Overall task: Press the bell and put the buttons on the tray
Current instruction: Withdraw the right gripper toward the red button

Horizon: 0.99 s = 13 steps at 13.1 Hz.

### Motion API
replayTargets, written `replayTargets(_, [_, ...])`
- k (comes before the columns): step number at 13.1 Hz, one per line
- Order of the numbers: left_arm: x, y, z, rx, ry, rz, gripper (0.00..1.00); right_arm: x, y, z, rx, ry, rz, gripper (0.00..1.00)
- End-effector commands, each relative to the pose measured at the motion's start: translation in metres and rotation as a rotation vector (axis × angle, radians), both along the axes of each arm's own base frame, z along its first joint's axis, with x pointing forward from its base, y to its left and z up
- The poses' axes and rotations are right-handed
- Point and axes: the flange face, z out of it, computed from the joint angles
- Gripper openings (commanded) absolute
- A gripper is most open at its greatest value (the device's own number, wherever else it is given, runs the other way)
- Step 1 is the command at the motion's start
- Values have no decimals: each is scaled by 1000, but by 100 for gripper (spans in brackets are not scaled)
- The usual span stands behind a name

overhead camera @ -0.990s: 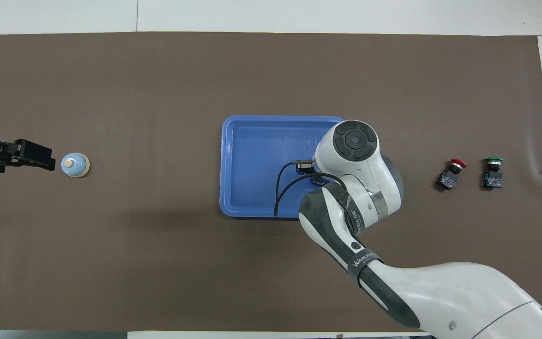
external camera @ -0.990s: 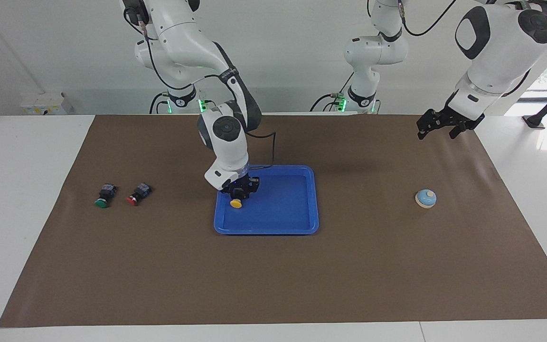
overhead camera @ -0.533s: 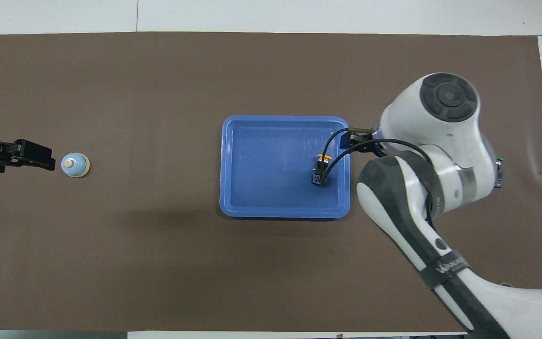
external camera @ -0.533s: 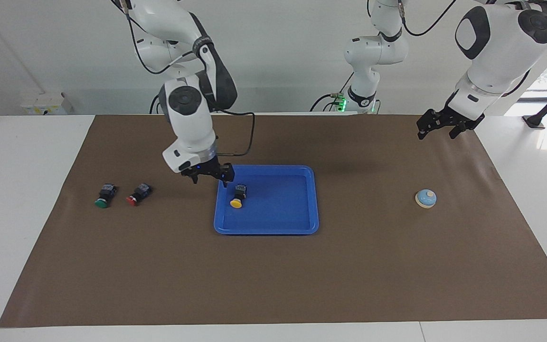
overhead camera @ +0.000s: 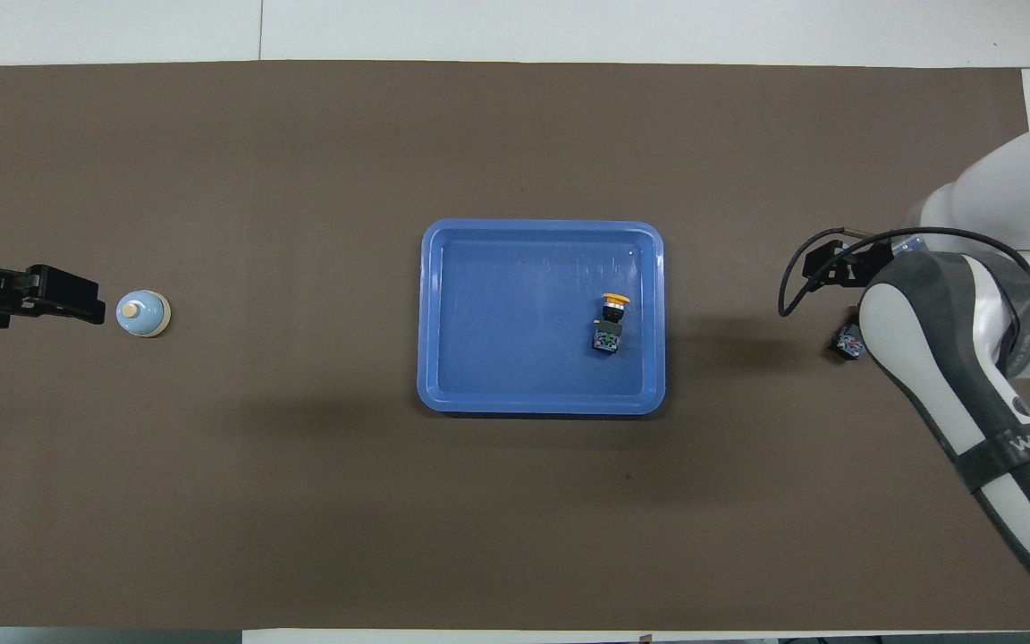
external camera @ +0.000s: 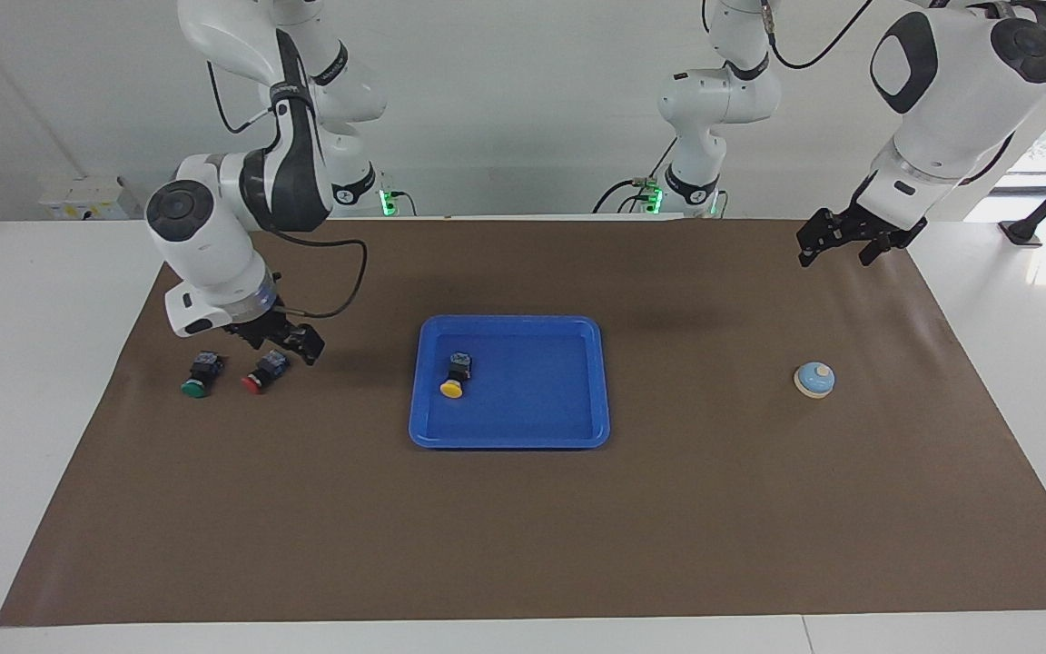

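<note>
In the overhead view the right arm (overhead camera: 953, 358) is covering the green button entirely and hiding all but the black body of the red button (overhead camera: 844, 343). The left gripper (overhead camera: 59, 295) is being cut off by that view's edge.

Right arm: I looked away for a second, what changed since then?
The right claw let go of the yellow button in the tray, rose, and swung over to above the red button. The left claw, bell, green button and red button stayed put.
</note>
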Motion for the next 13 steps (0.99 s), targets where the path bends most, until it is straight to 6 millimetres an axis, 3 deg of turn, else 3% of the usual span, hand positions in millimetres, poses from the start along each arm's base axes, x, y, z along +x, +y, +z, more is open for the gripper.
replayTargets(1, [-3, 2, 5, -3, -11, 6, 100, -33, -21, -22, -31, -38, -14, 100])
replayTargets(3, [-3, 2, 5, -3, -11, 6, 100, -51, -45, -38, -33, -66, -53, 100])
replayTargets(6, [-3, 2, 5, -3, -11, 6, 100, -64, -48, -57, -33, -133, -32, 100])
replayTargets(10, [-3, 2, 5, -3, -11, 6, 100, -61, -44, -74, -30, -197, -22, 100])
replayTargets(13, [-3, 2, 5, -2, -11, 6, 100, -60, -57, -93, -26, -195, -48, 100])
